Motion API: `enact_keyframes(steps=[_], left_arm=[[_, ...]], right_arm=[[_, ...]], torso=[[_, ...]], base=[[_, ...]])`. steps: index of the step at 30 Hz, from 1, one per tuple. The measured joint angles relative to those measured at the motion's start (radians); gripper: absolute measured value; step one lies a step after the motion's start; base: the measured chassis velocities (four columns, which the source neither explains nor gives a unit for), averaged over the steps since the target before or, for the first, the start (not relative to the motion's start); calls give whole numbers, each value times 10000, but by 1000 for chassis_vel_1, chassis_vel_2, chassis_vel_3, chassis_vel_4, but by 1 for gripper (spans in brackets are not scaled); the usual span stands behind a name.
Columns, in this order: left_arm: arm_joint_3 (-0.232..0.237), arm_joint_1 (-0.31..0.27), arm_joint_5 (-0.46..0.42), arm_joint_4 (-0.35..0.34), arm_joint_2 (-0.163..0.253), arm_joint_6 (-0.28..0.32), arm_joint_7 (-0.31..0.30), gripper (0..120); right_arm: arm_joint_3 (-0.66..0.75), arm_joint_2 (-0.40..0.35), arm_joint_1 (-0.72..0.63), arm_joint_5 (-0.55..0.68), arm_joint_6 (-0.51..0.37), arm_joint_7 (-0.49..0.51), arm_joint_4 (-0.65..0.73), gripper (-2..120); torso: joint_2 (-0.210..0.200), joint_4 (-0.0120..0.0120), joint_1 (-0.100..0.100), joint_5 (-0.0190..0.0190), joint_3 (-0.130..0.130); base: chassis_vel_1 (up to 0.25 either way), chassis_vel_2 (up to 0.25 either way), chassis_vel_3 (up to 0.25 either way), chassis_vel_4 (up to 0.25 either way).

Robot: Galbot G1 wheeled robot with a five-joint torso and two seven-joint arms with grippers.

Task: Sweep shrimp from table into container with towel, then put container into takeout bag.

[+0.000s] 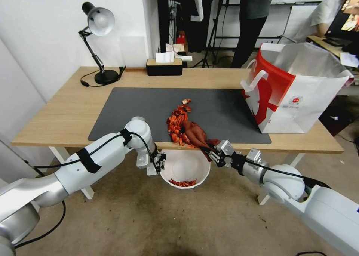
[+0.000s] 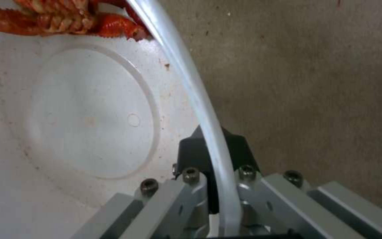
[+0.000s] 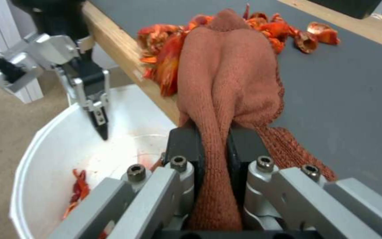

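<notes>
Shrimp (image 1: 178,124) lie heaped on the dark grey mat (image 1: 149,106) at the near edge of the table (image 1: 63,114), a few loose pieces (image 1: 186,101) a little farther back on the mat, and some have already landed in the container (image 1: 185,169). Starting at my left: my left gripper (image 1: 160,162) hangs below the table edge, its fingers (image 2: 209,156) clamped on the rim of the container, one pad inside the wall and one outside. That white bowl is held in the air just under the edge, right beneath the heap, with bare floor below it. Inside, a small cluster of red-orange pieces (image 1: 182,182) rests against the wall nearest me; my left wrist camera shows them at the edge of the pale, smeared bottom. Moving right, the towel (image 1: 196,135) lies on the mat touching the right side of the heap, its tail drooping over the table edge. My right gripper (image 1: 214,155) sits just off that edge, jaws clenched on the bunched end of the towel; in my right wrist camera the rust-red cloth (image 3: 226,83) runs from between my pads up onto the mat, with shells pressed against its far and left sides. Farthest right, the takeout bag (image 1: 295,95) stands open on the table's right end, partly on the mat, its foil lining showing, well apart from the heap.
</notes>
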Motion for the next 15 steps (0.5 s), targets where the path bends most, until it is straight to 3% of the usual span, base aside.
enact_keyframes(steps=[15], left_arm=[[-18, 108, 79, -217, 131, 87, 39, 0]], right_arm=[[965, -171, -1124, 8, 43, -6, 837, 8]], torso=[[2, -2, 1, 1, -1]], base=[[0, 0, 0, 0]])
